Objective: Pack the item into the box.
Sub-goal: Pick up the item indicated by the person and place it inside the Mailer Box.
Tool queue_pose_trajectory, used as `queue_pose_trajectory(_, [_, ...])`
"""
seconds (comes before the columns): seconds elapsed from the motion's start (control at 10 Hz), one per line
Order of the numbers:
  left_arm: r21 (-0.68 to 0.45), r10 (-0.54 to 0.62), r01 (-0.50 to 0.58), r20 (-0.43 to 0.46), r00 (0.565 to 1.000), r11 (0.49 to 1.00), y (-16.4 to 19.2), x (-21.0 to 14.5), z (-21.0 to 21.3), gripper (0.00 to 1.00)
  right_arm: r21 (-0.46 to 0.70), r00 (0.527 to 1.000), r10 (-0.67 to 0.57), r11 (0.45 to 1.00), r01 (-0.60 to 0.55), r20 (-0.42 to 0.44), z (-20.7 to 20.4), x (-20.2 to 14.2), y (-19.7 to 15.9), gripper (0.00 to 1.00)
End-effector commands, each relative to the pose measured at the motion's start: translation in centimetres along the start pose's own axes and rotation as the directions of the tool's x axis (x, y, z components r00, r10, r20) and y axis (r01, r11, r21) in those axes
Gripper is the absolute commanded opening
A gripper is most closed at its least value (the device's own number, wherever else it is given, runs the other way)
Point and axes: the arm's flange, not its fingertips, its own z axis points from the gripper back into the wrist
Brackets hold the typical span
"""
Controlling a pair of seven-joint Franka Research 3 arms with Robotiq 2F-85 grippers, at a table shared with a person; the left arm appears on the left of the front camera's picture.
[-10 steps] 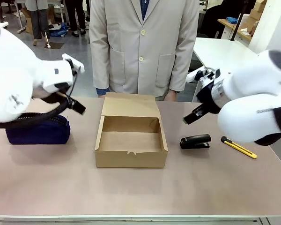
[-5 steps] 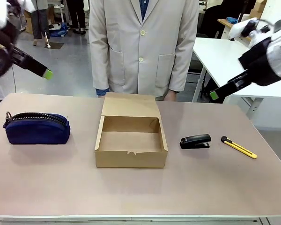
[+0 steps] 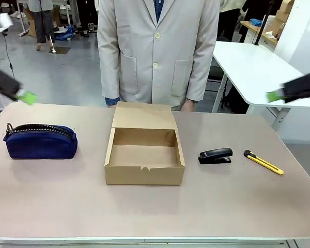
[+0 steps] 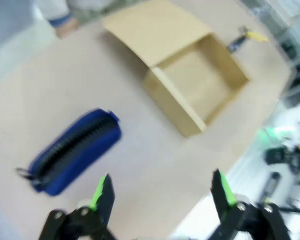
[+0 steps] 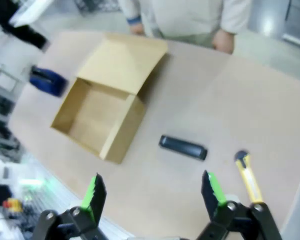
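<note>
1. One soft navy-blue fabric zip pouch, long and round, with a black zip on top. One shallow brown cardboard box, lid flap open and leaning back toward the person. One black stapler. One yellow utility knife. Two black arm tips with green pads: the left end effector and the right end effector. One person in a pale beige coat.
2. Pouch lying on the bench, on the robot's left side, outside the box and well apart from it. Box in the middle. Stapler near the box on the right, knife a bit farther right, not touching the stapler.
3. Bench top smooth and dull pinkish-brown. Behind it a grey floor and a white table on the right.
4. Left end effector: fingers spread wide with nothing between them, up in the air over the pouch side. Right end effector: just the same, over the stapler and knife side.
5. Front view: the coat's buttons, plus one blurry green-tipped finger at the left edge and one at the right edge. Wrist views: a look down from above at the bare bottom of the box. Right wrist view: a hand at the far edge of the bench.
</note>
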Motion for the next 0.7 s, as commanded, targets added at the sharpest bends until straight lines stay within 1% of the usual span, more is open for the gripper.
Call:
queue_pose_trajectory(0.0, [-0.432,0.47,-0.43,-0.018,0.883,0.793,10.2,-4.9,5.3,1.0,0.446,0.746,-0.664,0.684,0.578,0.051,7.3,-4.8,-8.4,1.0])
queue_pose_trajectory(0.1, [-0.544,0.628,-0.497,0.073,0.775,0.676,14.0,-8.5,7.7,1.0,0.555,0.661,-0.747,0.579,0.597,0.068,9.2,-7.0,-10.7,1.0])
queue_pose_trajectory(0.2, [-0.621,0.714,-0.491,0.163,0.681,0.611,15.4,-11.3,9.6,1.0,0.606,0.605,-0.792,0.521,0.601,0.081,9.9,-8.7,-12.6,1.0])
queue_pose_trajectory(0.3, [-0.654,0.745,-0.463,0.242,0.621,0.598,15.7,-12.9,10.8,1.0,0.646,0.57,-0.819,0.467,0.605,0.059,9.2,-9.4,-14.3,1.0])
queue_pose_trajectory(0.4, [-0.6,0.783,-0.534,0.283,0.554,0.595,14.9,-12.2,10.3,1.0,0.646,0.524,-0.847,0.449,0.617,0.089,6.9,-8.8,-15.0,1.0])
queue_pose_trajectory(0.5, [-0.453,0.47,-0.361,0.154,0.869,0.815,14.7,-15.2,11.2,1.0,0.431,0.853,-0.517,0.787,0.441,0.071,10.9,-10.8,-13.5,1.0])
queue_pose_trajectory(0.6, [-0.453,0.47,-0.361,0.154,0.869,0.815,14.7,-15.2,11.2,1.0,0.431,0.853,-0.517,0.787,0.441,0.071,10.9,-10.8,-13.5,1.0])
